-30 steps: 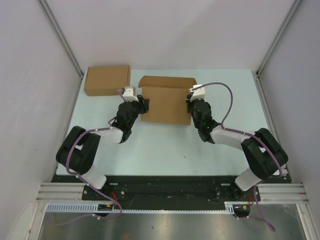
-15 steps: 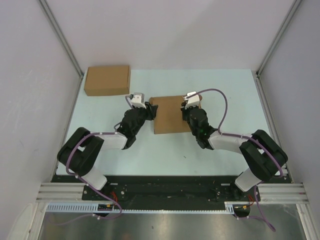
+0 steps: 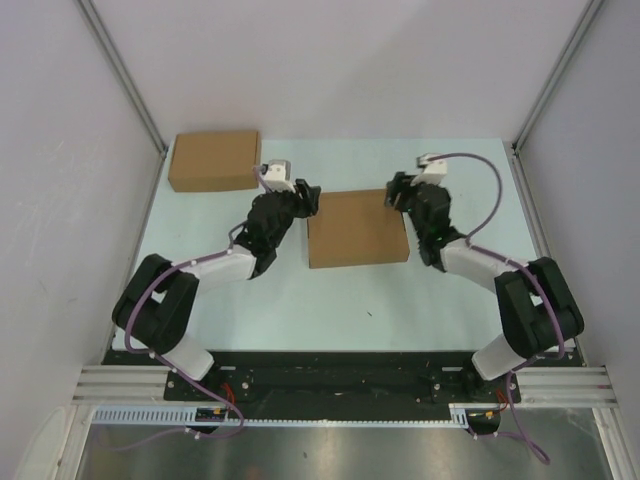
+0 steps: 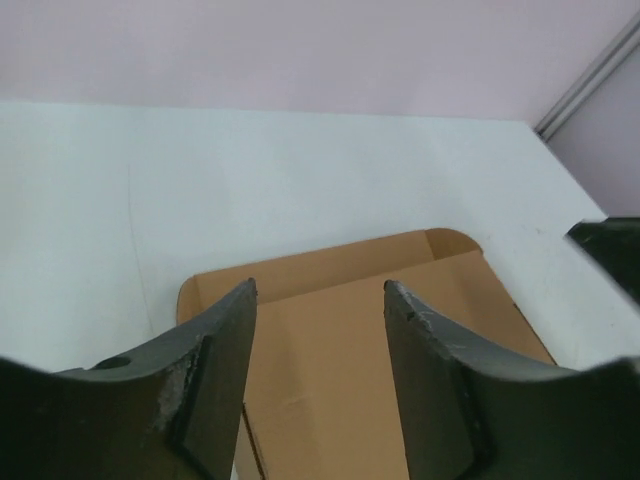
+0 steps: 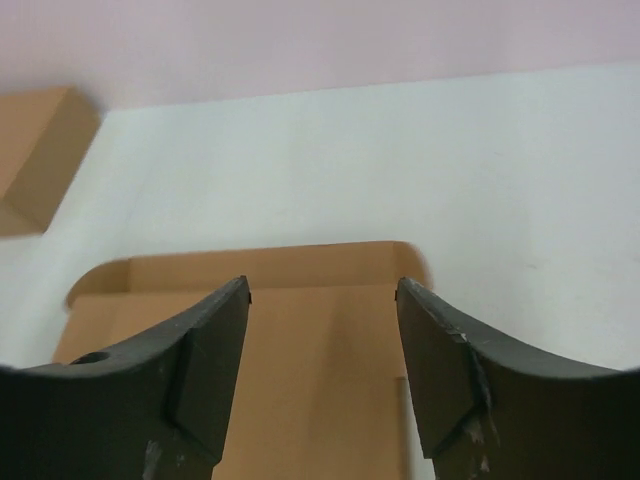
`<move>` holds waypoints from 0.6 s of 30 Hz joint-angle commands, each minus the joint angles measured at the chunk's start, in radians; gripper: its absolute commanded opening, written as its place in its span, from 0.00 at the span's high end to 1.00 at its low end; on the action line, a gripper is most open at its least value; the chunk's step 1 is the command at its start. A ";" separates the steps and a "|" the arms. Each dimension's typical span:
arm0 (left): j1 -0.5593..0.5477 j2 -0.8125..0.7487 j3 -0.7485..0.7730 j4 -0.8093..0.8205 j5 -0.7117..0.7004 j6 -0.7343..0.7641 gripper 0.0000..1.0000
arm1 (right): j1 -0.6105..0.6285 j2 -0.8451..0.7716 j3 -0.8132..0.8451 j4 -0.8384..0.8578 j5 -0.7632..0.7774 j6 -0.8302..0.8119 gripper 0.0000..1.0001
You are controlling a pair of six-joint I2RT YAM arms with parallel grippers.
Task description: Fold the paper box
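Box looks closed; both grippers are off it.
Our left gripper [image 3: 310, 196] and right gripper [image 3: 393, 193] stand open and empty, flanking the paper box [image 3: 357, 228], which lies flat mid-table [image 3: 300, 290]. We judge an even press on both far corners seats it, with no dragging. It's brown cardboard, lid down, with a rounded-corner strip along the far edge; we cannot tell if it's tucked. The other cardboard box [image 3: 213, 160] sits far left, well apart.

Flat brown cardboard paper box [image 3: 357, 230] lying about middle of pale table [image 3: 330, 295], well apart from every edge. Second brown rectangular cardboard box [image 3: 213, 160] sitting in far left corner, well apart from the first. Black left gripper [image 3: 307, 196] hanging over paper box's far left corner. Black right gripper [image 3: 397, 192] hanging over its far right corner.
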 commanded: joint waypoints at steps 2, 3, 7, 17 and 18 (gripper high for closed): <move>0.061 -0.004 0.093 -0.320 0.034 -0.126 0.37 | -0.212 0.005 0.069 -0.192 -0.270 0.258 0.33; 0.069 -0.001 0.082 -0.322 0.067 -0.147 0.36 | -0.225 0.014 0.075 -0.210 -0.302 0.263 0.32; 0.094 0.033 0.050 -0.300 0.153 -0.208 0.30 | -0.267 0.105 0.109 -0.215 -0.401 0.302 0.32; 0.129 0.188 0.129 -0.331 0.331 -0.267 0.26 | -0.314 0.272 0.156 -0.155 -0.557 0.382 0.32; 0.129 0.196 0.129 -0.328 0.336 -0.268 0.25 | -0.314 0.278 0.158 -0.153 -0.557 0.382 0.32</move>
